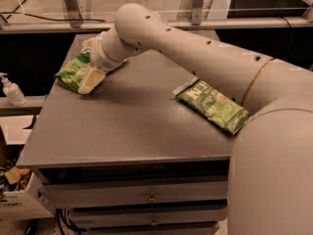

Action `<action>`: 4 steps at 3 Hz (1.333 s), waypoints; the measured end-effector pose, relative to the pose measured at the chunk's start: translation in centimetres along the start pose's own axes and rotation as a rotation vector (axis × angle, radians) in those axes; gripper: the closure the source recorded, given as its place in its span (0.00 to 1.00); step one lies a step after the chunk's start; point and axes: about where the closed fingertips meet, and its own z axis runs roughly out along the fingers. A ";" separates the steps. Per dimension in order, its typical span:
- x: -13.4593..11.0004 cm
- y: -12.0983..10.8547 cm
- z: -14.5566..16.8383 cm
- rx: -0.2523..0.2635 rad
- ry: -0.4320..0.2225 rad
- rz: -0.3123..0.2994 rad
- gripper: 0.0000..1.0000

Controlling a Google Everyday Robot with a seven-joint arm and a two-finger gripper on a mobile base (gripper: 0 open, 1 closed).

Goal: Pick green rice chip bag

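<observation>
One claw (pixel 91 80), opening not discernible, sits over the far-left green rice chip bag (pixel 68 76) on the counter (pixel 127 126); recommend centring on its bulk before closing.

You're in a lab or workshop: grey bench (pixel 127 126) with metal drawers (pixel 151 195), frame posts (pixel 71 1) and cables (pixel 58 18) behind, a pump bottle (pixel 11 89) alongside. Your end effector (pixel 90 80) is at the bench's far-left corner.

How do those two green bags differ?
The green rice chip bag is bright and crinkly; the Kettle bag is darker and flat. The gripper is at the green rice chip bag, far left; the Kettle bag lies alone, right. Both lie on the table.
</observation>
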 end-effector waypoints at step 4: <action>-2.1 -1.3 -1.0 0.053 -0.064 0.037 1.00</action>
